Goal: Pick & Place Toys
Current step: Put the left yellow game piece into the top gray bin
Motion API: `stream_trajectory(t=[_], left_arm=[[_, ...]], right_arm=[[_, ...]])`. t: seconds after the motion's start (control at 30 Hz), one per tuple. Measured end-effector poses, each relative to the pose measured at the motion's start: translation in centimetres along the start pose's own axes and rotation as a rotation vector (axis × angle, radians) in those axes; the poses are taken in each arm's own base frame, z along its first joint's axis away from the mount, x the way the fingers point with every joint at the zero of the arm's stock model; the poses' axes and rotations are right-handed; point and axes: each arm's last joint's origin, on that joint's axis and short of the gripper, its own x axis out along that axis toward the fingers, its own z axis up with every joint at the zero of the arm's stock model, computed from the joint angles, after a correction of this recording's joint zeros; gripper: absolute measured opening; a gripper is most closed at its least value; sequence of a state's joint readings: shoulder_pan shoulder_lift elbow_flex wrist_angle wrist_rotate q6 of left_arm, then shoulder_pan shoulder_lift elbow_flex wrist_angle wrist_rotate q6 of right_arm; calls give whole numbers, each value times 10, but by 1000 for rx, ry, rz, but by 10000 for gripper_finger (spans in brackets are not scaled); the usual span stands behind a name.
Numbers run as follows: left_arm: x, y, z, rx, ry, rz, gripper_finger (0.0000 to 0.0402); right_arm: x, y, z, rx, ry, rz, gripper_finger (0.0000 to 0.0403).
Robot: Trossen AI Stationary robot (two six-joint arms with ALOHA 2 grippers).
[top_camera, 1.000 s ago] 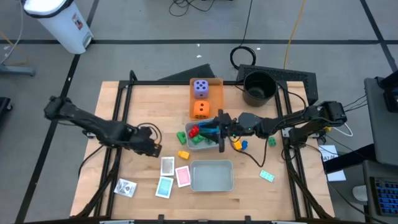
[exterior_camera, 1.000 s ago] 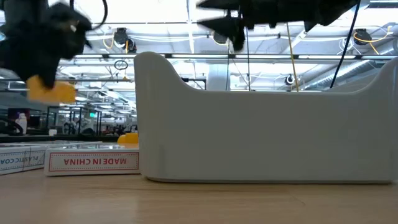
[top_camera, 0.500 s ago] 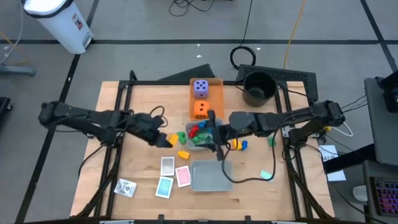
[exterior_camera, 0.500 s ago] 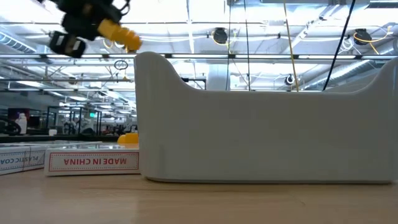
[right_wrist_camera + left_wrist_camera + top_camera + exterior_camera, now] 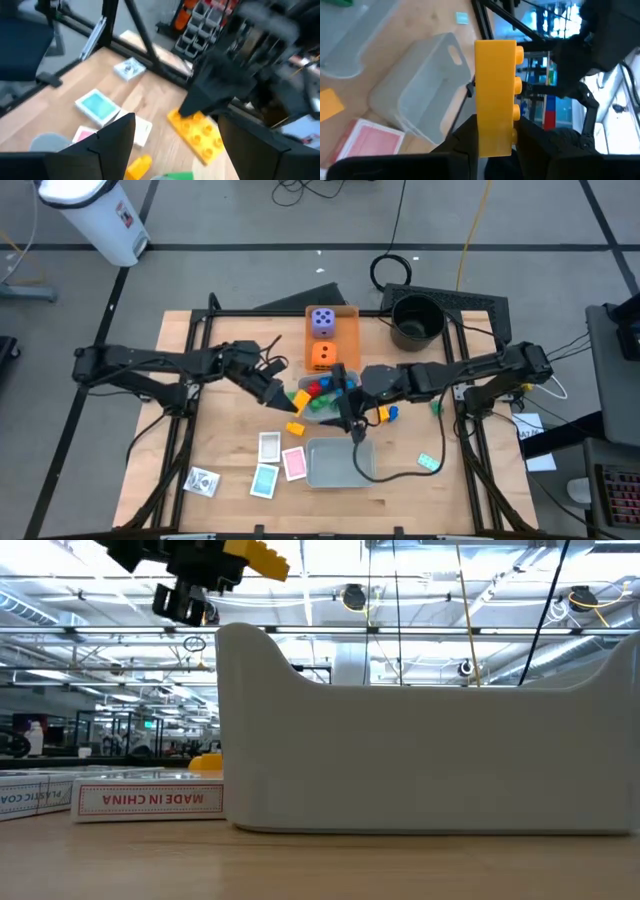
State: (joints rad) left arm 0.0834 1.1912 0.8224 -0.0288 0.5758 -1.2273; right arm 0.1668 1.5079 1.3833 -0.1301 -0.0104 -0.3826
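My left gripper (image 5: 280,393) is shut on a yellow brick (image 5: 495,90), high above the table just left of the grey tray (image 5: 306,413) that holds red, green and blue bricks. The low view shows the same yellow brick (image 5: 258,557) well above the tray's wall. My right gripper (image 5: 346,408) hangs open over that tray's right side, with nothing between its fingers. Another yellow brick (image 5: 295,428) lies flat on the table. A purple die (image 5: 322,322) and an orange die (image 5: 322,356) sit on the flat orange tray. My left gripper pinches one end of the yellow brick (image 5: 493,142) between its two fingers, one on the studded face and one on the face opposite. The fingers come nearly level from the table's left. The rest of the brick sticks out past the fingertips, lifted clear of everything.
A second grey tray (image 5: 340,463) stands near the front edge. Left of it lie white (image 5: 269,446), pink (image 5: 294,463) and teal (image 5: 264,480) cards and a card pack (image 5: 203,481). A black pot (image 5: 416,320) stands far right; a teal brick (image 5: 428,463) lies front right.
My left gripper has carried the yellow brick up and toward the table's right, from above the cards to beside the tray with the bricks, turning as it went. My right gripper has risen from that tray, out of the low view, and has rolled.
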Motion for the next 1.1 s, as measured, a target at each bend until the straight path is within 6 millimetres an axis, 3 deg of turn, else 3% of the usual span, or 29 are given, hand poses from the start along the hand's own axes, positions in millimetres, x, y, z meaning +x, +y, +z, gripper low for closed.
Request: stream_trajectory(t=[0.47, 0.8, 1.1], left_arm=[[42, -43, 38, 111, 155, 6, 100], [43, -52, 42, 141, 193, 57, 101], [43, -51, 41, 134, 199, 67, 103]], right_arm=[[4, 3, -8, 2, 63, 42, 267], [4, 4, -11, -38, 103, 32, 261], [4, 4, -11, -59, 101, 31, 212]])
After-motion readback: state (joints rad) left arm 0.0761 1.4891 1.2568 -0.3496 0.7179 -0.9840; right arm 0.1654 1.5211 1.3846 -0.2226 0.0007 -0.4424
